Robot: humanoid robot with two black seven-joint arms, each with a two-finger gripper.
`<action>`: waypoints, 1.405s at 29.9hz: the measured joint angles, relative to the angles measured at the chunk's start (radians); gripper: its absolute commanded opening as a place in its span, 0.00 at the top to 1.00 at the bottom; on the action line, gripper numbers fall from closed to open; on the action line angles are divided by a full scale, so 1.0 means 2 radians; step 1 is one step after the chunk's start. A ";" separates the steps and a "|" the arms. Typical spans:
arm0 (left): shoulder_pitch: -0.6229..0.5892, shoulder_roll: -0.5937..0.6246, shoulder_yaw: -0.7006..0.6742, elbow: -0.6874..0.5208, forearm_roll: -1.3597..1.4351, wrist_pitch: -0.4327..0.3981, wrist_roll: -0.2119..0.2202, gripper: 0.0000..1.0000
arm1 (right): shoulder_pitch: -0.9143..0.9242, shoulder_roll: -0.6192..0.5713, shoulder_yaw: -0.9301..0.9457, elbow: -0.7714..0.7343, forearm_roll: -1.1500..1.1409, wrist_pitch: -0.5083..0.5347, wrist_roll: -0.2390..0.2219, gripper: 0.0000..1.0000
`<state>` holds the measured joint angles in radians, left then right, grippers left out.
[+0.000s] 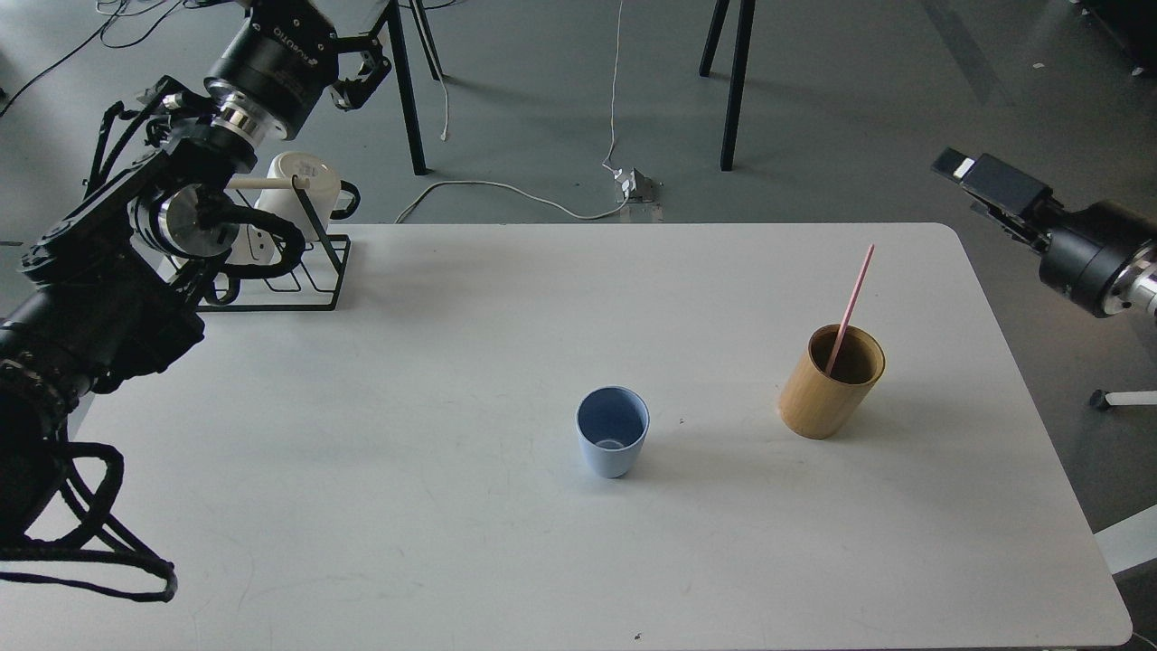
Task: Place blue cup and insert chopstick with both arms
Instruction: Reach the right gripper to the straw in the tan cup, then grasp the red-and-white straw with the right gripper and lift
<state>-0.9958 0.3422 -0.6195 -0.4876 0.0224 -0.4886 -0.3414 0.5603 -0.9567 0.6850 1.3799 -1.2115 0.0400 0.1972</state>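
The blue cup (613, 434) stands upright and empty near the middle of the white table (407, 506). The pink chopstick (853, 298) leans inside the tan bamboo cylinder (827, 389), to the right of the cup, with its top end sticking out. My left gripper (348, 63) is raised at the far left, above the mug rack and far from the cup; its fingertips run out of the top of the view. My right gripper (981, 181) hovers off the table's right edge, above and right of the cylinder, holding nothing that I can see.
A black wire rack (298, 271) with white mugs (303, 181) and a pale wooden rod stands at the table's back left corner, under my left arm. Table legs and cables lie on the floor beyond the far edge.
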 measured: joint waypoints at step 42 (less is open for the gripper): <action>0.001 0.009 0.001 0.051 -0.075 0.000 0.036 0.01 | 0.073 0.127 -0.161 -0.116 -0.174 -0.026 -0.041 0.99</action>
<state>-0.9941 0.3609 -0.6168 -0.3849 -0.1280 -0.4887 -0.2703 0.7064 -0.7024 0.3635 1.1482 -1.5601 -0.0119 0.1147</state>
